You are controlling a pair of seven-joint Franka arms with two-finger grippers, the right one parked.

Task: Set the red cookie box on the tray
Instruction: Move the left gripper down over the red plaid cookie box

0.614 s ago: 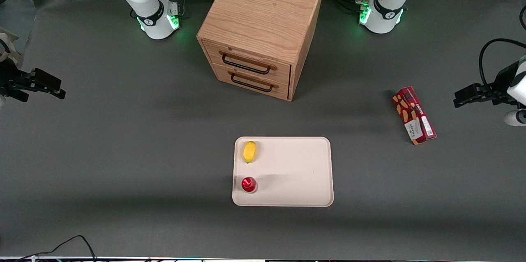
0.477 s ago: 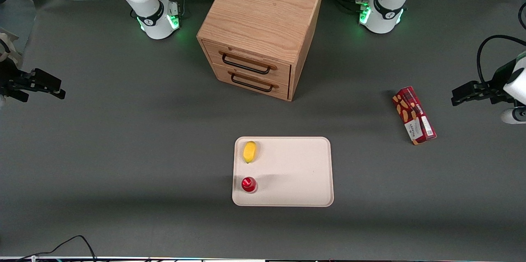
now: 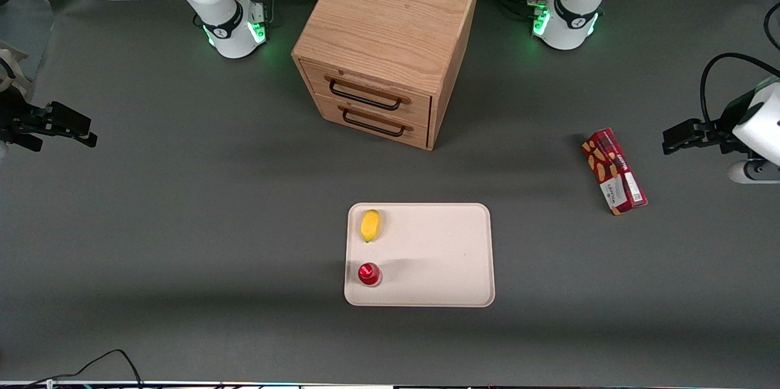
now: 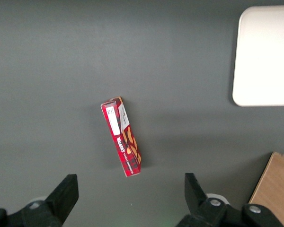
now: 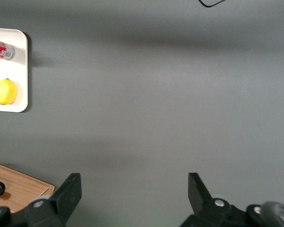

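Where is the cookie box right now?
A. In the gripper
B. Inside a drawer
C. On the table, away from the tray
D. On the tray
C: the cookie box lies flat on the table, apart from the tray, and the open gripper hovers beside it, not touching.

The working left arm reaches in from its end of the desk, and its white wrist is held above the surface. The black two-finger gripper points sideways toward the middle of the desk in the front view. In the left wrist view the gripper looks straight down, and its two dark fingers stand wide apart with nothing between them.
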